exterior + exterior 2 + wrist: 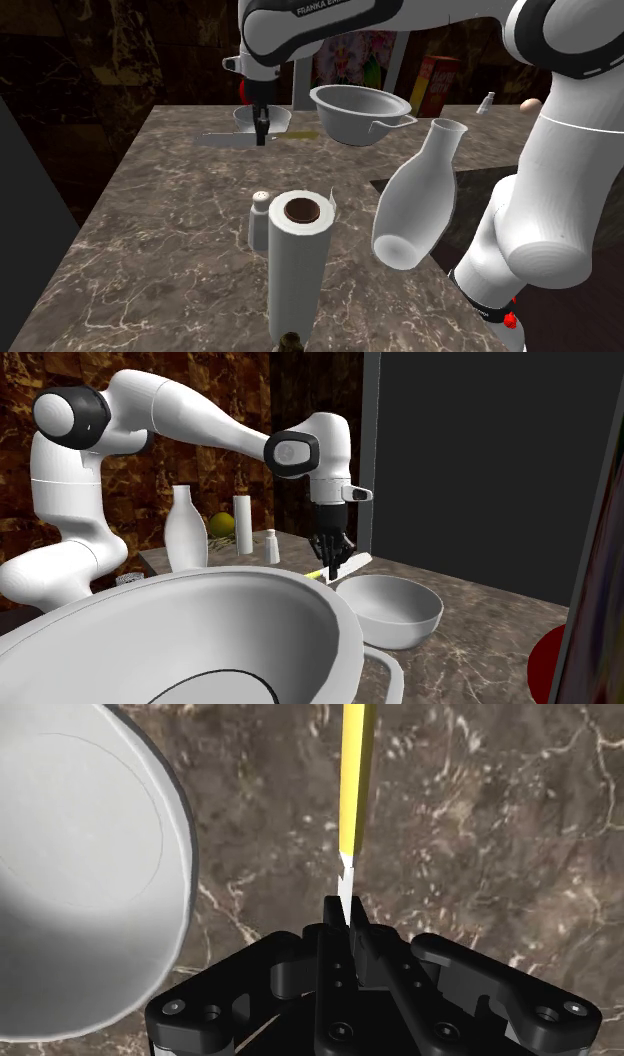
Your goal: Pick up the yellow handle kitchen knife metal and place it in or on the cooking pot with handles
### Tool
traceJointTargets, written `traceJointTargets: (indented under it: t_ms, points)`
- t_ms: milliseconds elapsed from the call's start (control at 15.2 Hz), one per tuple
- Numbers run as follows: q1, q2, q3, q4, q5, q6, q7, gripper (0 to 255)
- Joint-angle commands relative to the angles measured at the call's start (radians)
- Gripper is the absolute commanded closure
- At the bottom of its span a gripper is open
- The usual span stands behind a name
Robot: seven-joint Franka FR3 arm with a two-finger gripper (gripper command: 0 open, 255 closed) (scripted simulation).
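Knife (pixel 225 139) lies level at the worktop (pixel 180 230) in front of the bowl (pixel 280 116), near the pot (pixel 360 112); my fingers (pixel 332 914) pinch its blade beside the yellow handle, arm stretched out, wrist pointing straight down.

Brown marbled counter (pixel 170 230). Near its far edge stand a pale pot (pixel 360 112) and a small bowl (pixel 280 119). Toward its near edge stand a paper towel roll (pixel 297 270), a shaker (pixel 259 220) and a white vase (pixel 420 200).

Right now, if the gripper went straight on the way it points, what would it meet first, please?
Probably the marble countertop directly beneath the gripper, which is shut on the knife; how near is unclear.
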Motion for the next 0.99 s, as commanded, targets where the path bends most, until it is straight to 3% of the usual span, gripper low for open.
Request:
traceJointTargets:
  t_ms: [0,924]
  points:
    - [-0.001,-0.005,0.000,0.023,0.000,-0.028,-0.002,255]
    - [0.000,-0.011,0.000,0.203,0.001,-0.215,-0.004,255]
